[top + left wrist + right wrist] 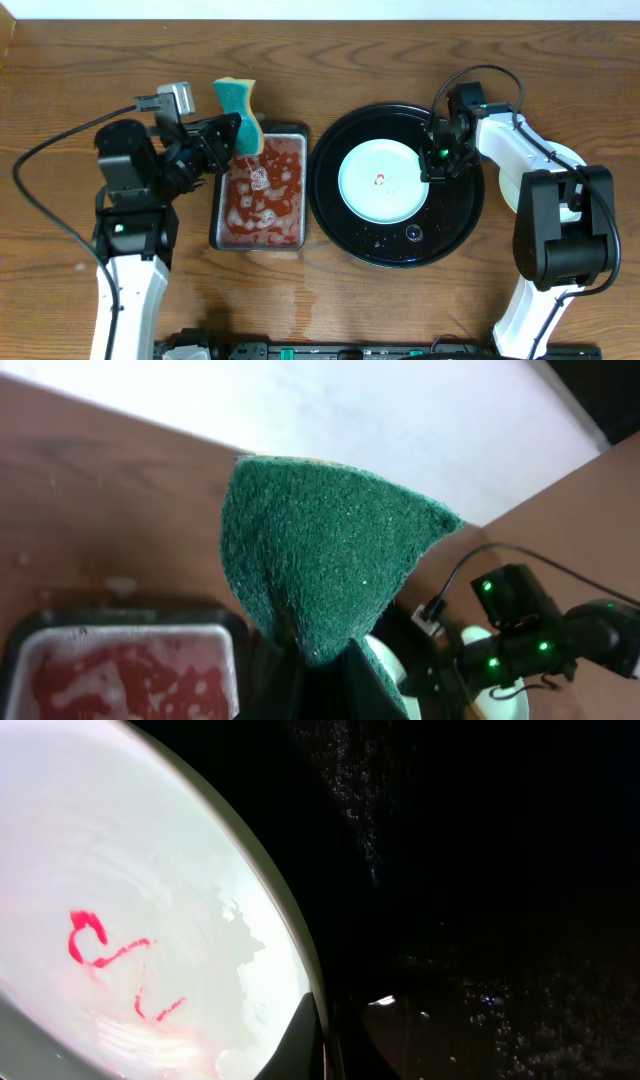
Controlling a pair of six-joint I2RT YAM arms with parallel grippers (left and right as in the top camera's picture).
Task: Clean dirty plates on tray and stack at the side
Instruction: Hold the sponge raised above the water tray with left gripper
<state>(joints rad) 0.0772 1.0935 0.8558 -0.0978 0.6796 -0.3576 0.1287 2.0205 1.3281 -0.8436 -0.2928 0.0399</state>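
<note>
One pale blue-white plate (378, 182) with a small red smear (100, 955) at its centre lies on the round black tray (450, 235). My right gripper (432, 165) is shut on that plate's right rim. In the right wrist view the gripper (325, 1040) has one finger (300, 1040) over the plate (130, 900) and the other on the tray (480, 870) side. My left gripper (232, 135) is shut on a green and yellow sponge (240, 115) above the pan. The sponge (320, 560) fills the left wrist view above the gripper (325, 665).
A rectangular black pan (215, 215) of reddish liquid stands left of the tray, also seen as the pan (120, 670) below the sponge. Another pale plate (565, 160) lies on the table right of the tray, mostly hidden under my right arm.
</note>
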